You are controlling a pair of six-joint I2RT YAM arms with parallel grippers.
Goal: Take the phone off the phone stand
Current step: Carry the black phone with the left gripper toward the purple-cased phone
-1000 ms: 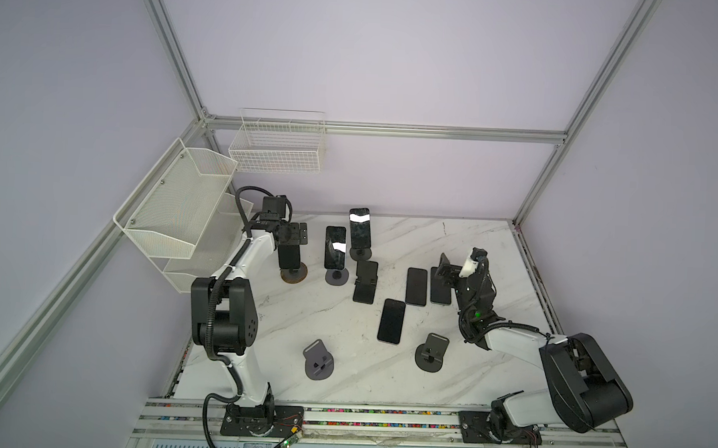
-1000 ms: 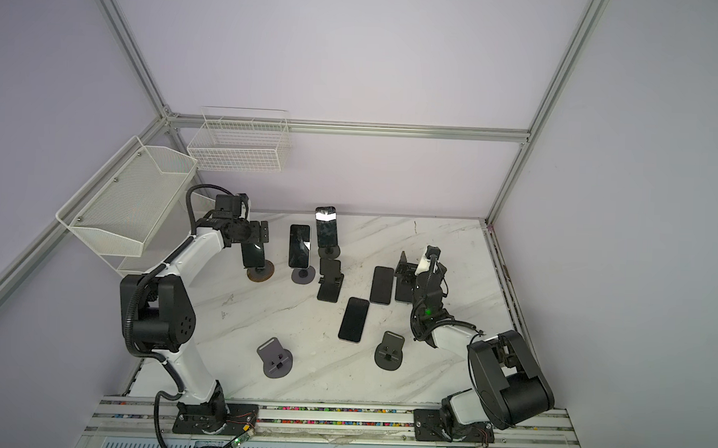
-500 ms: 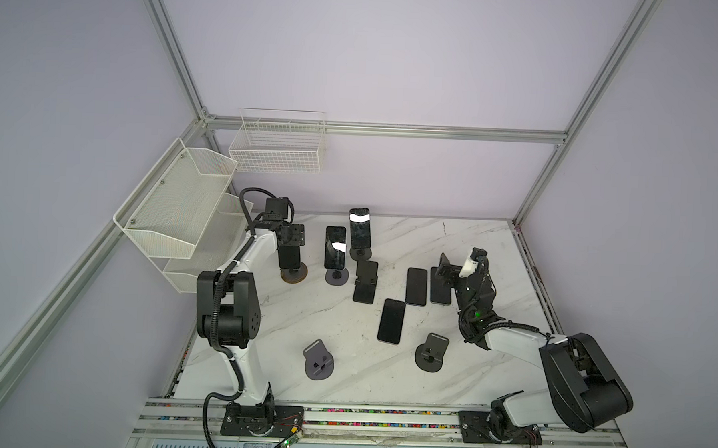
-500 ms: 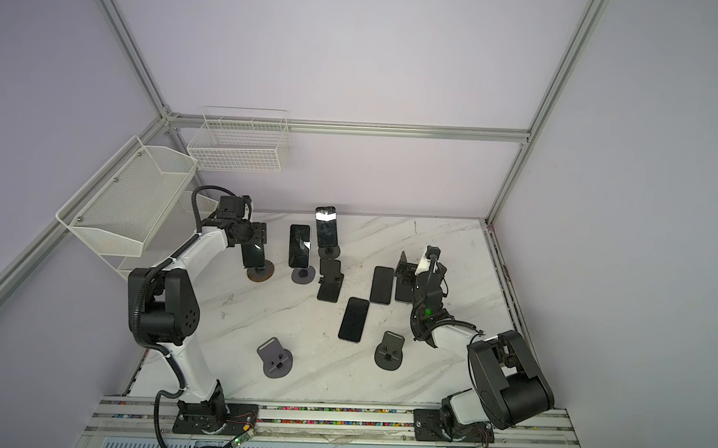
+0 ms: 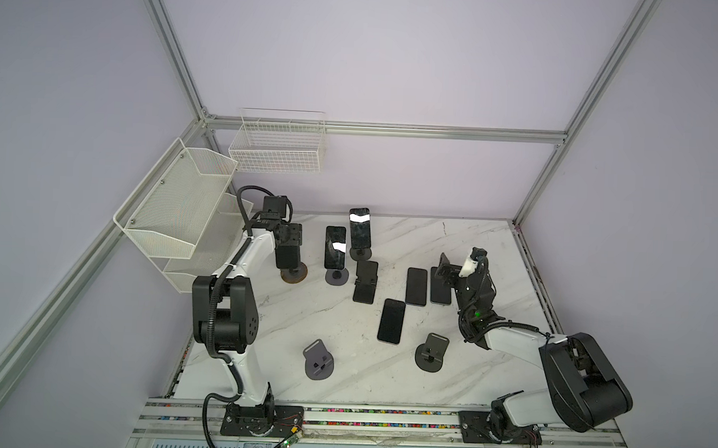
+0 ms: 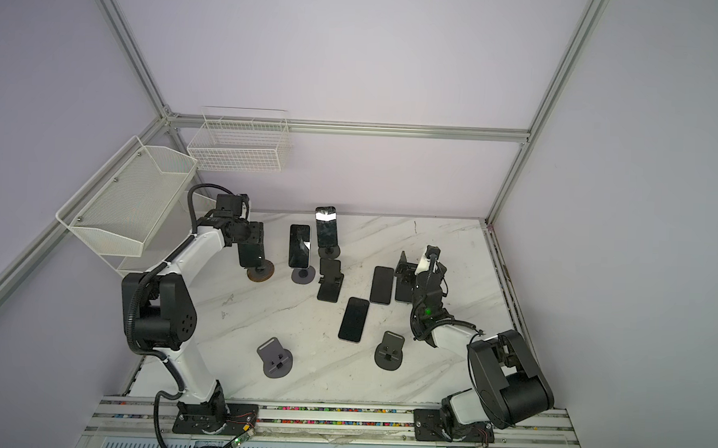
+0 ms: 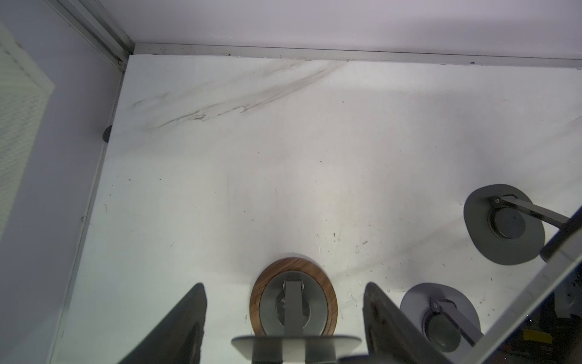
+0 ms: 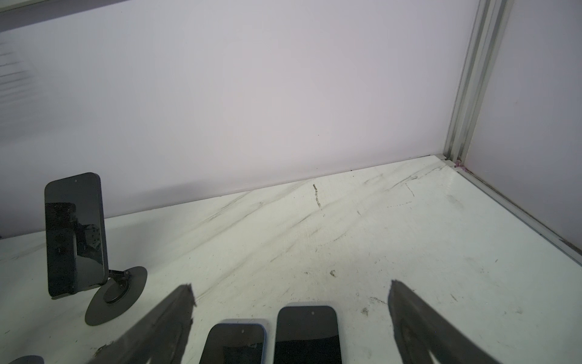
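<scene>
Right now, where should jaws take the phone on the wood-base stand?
Long side edges near the top, coming from above: the phone stands nearly upright on the stand, back against its plate, both side edges exposed.

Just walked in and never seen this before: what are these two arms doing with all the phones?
The left gripper is clamped on the phone that sits on the wood-rimmed stand; it is not yet lifted off. The right gripper hangs open above flat phones lying on the table, holding nothing. Other phones wait on stands nearby.
</scene>
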